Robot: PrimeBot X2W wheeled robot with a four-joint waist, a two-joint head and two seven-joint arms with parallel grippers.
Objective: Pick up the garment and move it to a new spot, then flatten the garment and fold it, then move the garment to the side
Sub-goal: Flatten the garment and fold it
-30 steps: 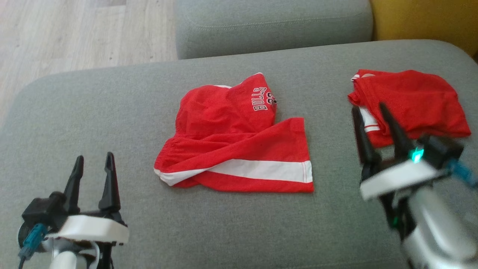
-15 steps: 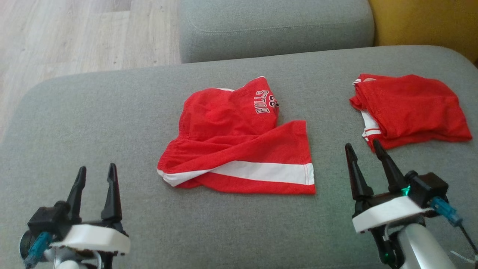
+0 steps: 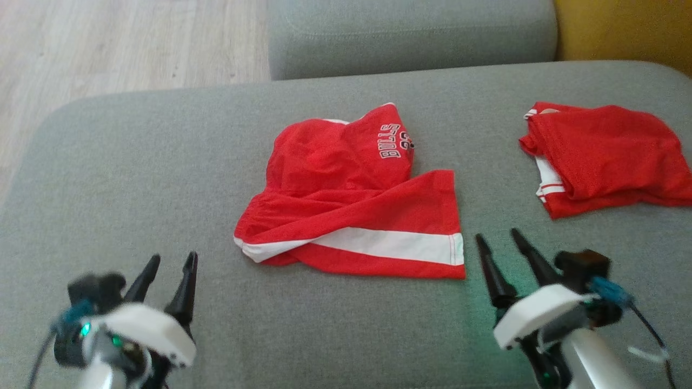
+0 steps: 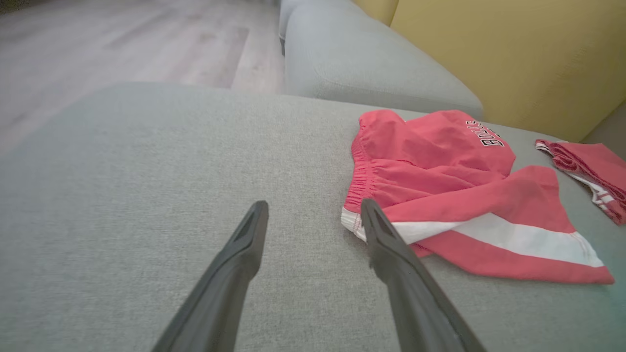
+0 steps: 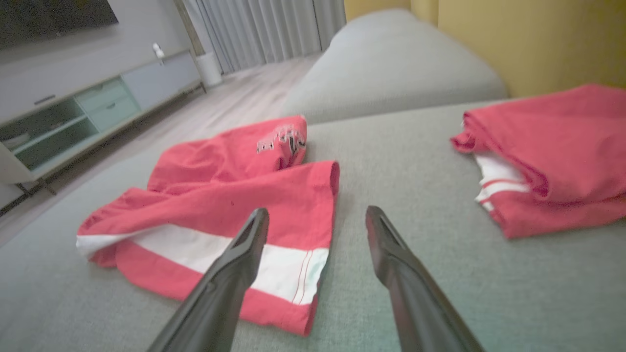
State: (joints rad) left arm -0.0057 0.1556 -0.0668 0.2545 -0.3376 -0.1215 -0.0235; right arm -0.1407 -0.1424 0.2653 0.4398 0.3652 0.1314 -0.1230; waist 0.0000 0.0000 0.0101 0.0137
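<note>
Lying crumpled, garment [image 3: 351, 200] sits ahead, between left tool [image 3: 174, 256] and right tool [image 3: 496, 235].

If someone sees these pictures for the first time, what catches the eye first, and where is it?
The crumpled red shorts, with a white stripe and BULLS lettering, lie in the middle of the grey sofa cushion. A folded red garment lies to their right on the same cushion. In the head view's lower corners, the left claw and the right claw stand open and empty, one on each side of the shorts.
</note>
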